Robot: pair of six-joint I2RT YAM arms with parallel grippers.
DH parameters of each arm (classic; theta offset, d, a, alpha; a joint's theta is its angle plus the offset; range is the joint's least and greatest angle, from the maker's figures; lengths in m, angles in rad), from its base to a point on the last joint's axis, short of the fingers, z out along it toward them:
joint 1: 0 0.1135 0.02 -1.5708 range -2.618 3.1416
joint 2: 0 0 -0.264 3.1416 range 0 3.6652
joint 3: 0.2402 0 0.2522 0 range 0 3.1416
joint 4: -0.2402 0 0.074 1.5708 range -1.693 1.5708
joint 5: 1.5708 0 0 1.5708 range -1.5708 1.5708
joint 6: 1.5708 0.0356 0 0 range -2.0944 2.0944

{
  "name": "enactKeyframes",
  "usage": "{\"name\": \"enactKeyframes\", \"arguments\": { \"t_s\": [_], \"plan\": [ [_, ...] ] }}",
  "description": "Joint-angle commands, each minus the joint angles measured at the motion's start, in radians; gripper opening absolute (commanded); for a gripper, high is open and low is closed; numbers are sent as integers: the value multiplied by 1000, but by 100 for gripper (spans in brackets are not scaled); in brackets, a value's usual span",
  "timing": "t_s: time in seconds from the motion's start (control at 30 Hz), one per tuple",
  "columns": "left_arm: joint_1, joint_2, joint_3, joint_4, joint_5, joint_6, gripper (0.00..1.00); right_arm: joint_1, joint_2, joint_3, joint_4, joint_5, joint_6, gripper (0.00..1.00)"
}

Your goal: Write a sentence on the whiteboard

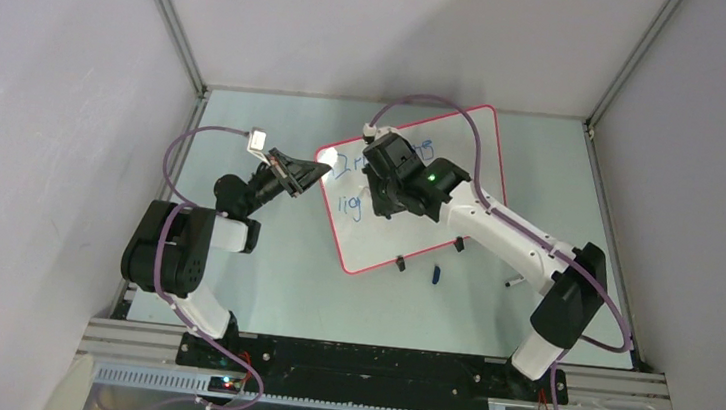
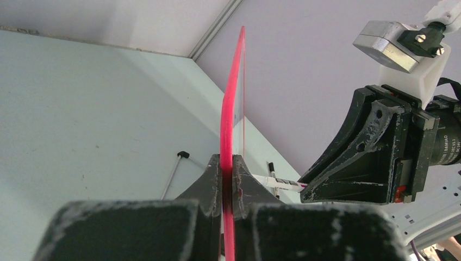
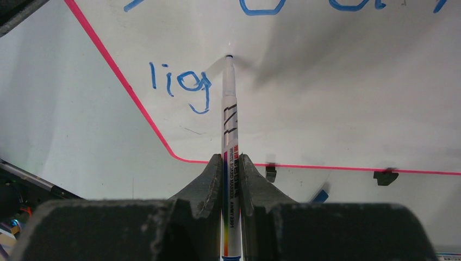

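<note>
The whiteboard (image 1: 465, 150), glossy white with a red-pink rim, lies tilted on the table. My left gripper (image 1: 320, 173) is shut on its left corner; in the left wrist view the red rim (image 2: 231, 109) runs edge-on between the pads of that gripper (image 2: 228, 168). My right gripper (image 1: 379, 205) hovers over the board, shut on a white marker (image 3: 229, 119). The marker's tip (image 3: 229, 56) touches the board just right of the blue letters "lig" (image 3: 182, 84). The sentence's upper line (image 1: 351, 167) is partly hidden by the right arm.
Two black clip feet (image 3: 270, 173) (image 3: 385, 176) sit on the board's near edge. A blue cap (image 1: 437, 272) and a thin pen (image 1: 514, 280) lie on the table in front of the board. Grey walls close in the table on three sides.
</note>
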Motion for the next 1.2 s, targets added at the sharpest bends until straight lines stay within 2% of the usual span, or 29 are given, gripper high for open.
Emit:
{"name": "enactKeyframes", "arguments": {
  "t_s": [0.0,1.17],
  "plan": [
    [-10,-28,-10,52,31,63,0,-11,15,46,7,-1,-10,0],
    [-10,-27,-10,52,32,63,0,37,-57,-102,-6,-15,30,0]
  ]
}}
